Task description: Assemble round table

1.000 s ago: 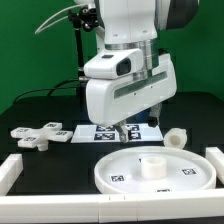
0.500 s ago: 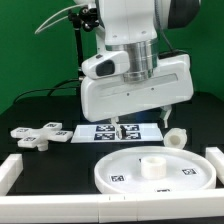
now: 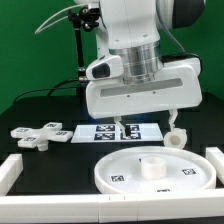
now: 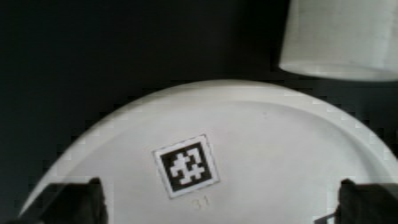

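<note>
The large rimmed round disc (image 3: 125, 176) lies flat at the front, with a raised hub (image 3: 152, 165) in its middle. The short cylindrical leg (image 3: 175, 138) lies on its side behind it at the exterior view's right. The cross-shaped foot piece (image 3: 40, 134) lies at the exterior view's left. My gripper (image 3: 146, 122) hovers over the disc's far edge, just beside the leg, open and empty. In the wrist view the disc (image 4: 267, 130) with its tag fills the lower part of the picture, the leg (image 4: 347, 35) is at one corner, and my gripper (image 4: 217, 205) shows both dark fingertips (image 4: 71, 200) wide apart.
The marker board (image 3: 100, 131) lies behind the disc, under the hand. White border rails (image 3: 12, 170) edge the table at the front and sides. A dark stand with cables rises at the back (image 3: 80, 60).
The hand has moved toward the exterior view's right, closer to the leg, and has turned a lot. The parts on the table have not moved.
</note>
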Controlling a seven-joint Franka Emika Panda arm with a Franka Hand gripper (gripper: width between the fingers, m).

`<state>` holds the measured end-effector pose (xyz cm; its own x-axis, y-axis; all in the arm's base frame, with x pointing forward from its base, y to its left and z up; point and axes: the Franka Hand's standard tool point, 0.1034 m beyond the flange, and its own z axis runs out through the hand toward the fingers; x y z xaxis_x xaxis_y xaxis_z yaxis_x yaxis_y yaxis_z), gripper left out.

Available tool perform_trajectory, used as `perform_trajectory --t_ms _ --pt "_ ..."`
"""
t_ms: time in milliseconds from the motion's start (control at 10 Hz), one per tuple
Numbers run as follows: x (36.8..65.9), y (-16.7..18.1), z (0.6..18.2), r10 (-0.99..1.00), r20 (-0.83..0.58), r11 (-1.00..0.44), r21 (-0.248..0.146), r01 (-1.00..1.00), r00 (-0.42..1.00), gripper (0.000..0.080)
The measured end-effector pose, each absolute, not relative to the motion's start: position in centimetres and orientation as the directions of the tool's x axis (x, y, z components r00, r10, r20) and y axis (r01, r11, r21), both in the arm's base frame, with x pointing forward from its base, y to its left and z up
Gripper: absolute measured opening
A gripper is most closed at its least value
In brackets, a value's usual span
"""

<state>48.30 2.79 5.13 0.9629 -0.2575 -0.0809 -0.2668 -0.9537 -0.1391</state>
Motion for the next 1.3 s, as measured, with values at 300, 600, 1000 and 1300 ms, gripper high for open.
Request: perform_trajectory --t_ms 300,600,1000,1300 --pt "47.9 4.9 4.8 -0.453 -0.111 -0.878 -0.117 -0.464 0.885 0.0649" --pt "47.7 6.2 4.5 -0.455 -0.121 -0.875 -0.121 -0.468 0.882 0.0649" --pt "46.7 6.3 3.9 -0.408 -0.271 -0.889 -0.100 -0.447 0.872 0.0649" --pt "46.6 7.6 4.2 -0.345 -0.473 -0.899 -0.083 -0.431 0.810 0.0649"
